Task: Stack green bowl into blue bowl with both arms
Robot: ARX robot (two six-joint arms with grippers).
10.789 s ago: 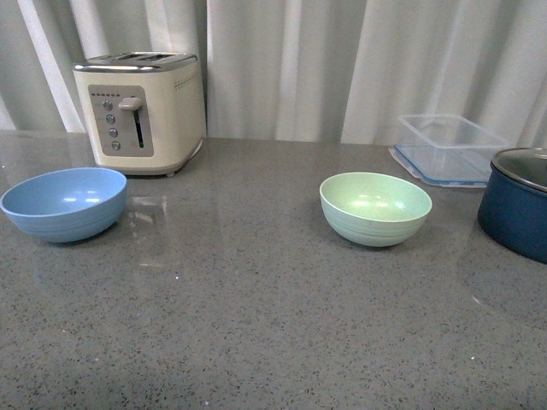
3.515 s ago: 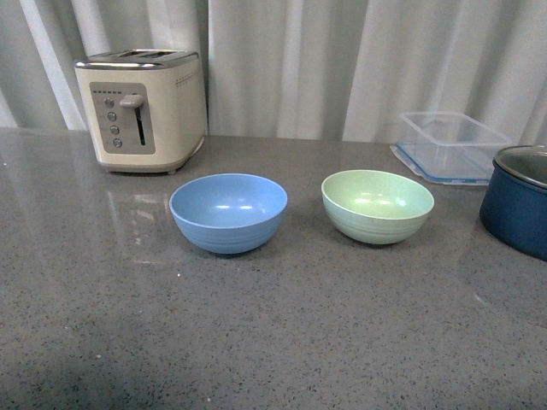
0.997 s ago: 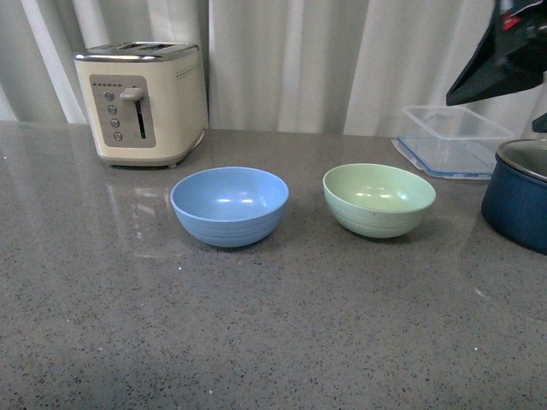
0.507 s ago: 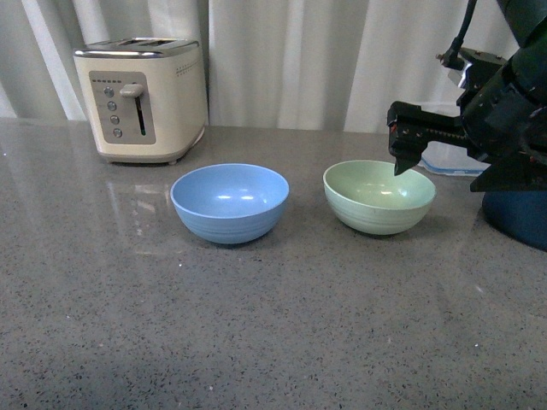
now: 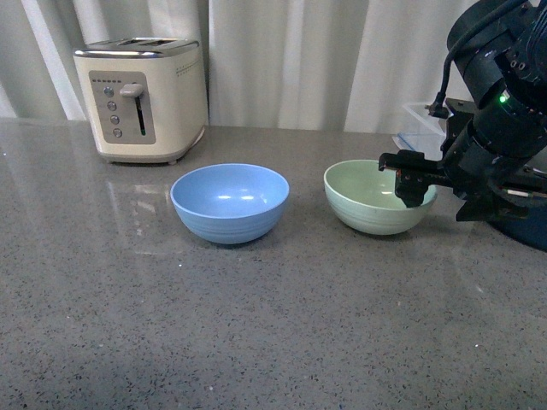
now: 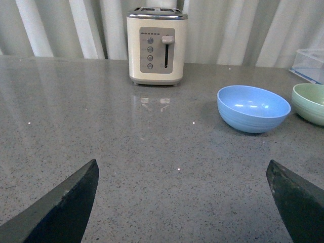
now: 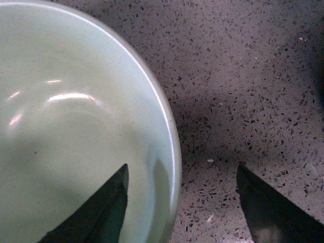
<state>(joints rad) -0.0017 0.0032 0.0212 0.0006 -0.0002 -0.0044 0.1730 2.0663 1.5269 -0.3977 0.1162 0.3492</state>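
The pale mint-green bowl [image 5: 373,198] sits upright on the grey counter, right of centre. The light sky-blue bowl [image 5: 229,202] sits upright to its left, a short gap between them. My right gripper [image 5: 412,183] is open and hangs over the green bowl's right rim. In the right wrist view the rim [image 7: 169,147] lies between the two fingers, one finger [image 7: 109,212] over the inside, the other [image 7: 268,207] over the counter outside. My left gripper [image 6: 182,202] is open and empty, low over bare counter; both bowls show far ahead [image 6: 253,107], [image 6: 310,103].
A cream toaster [image 5: 143,98] stands at the back left. A clear rectangular container [image 5: 420,128] and a dark navy pot [image 5: 530,231] sit at the right, mostly hidden behind my right arm. White curtains close the back.
The blue bowl went from far left to beside the green bowl. In the last second my right arm lowered slightly onto the green bowl's right rim.
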